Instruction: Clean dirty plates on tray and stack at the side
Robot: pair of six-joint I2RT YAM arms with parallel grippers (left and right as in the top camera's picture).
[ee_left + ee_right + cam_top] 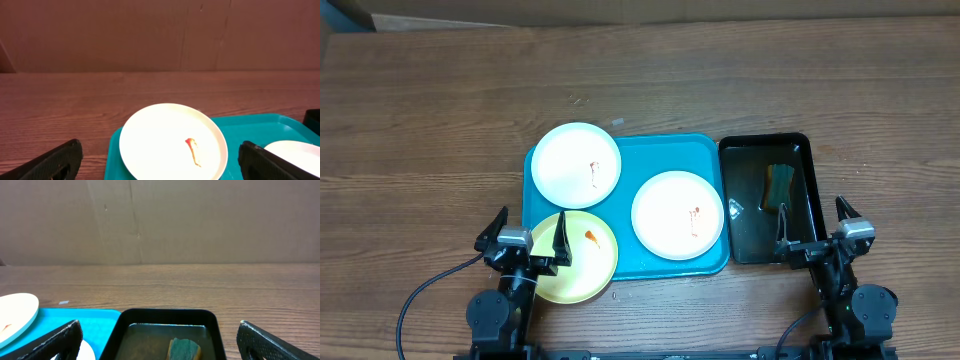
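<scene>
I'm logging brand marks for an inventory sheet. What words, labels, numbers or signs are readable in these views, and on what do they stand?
None can be read in any view.
The rear white plate, right white plate and yellow plate carry only orange-red smears, not writing.
The turquoise tray, black tray and wooden table are unmarked.

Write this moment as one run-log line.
left tool: open, empty | right tool: open, empty | plates: three on tray, smeared, unstacked | sponge: in black tray

The tray (670, 150) is smooth glossy plastic (turquoise), the table (420, 120) matt wood-grain.
</scene>
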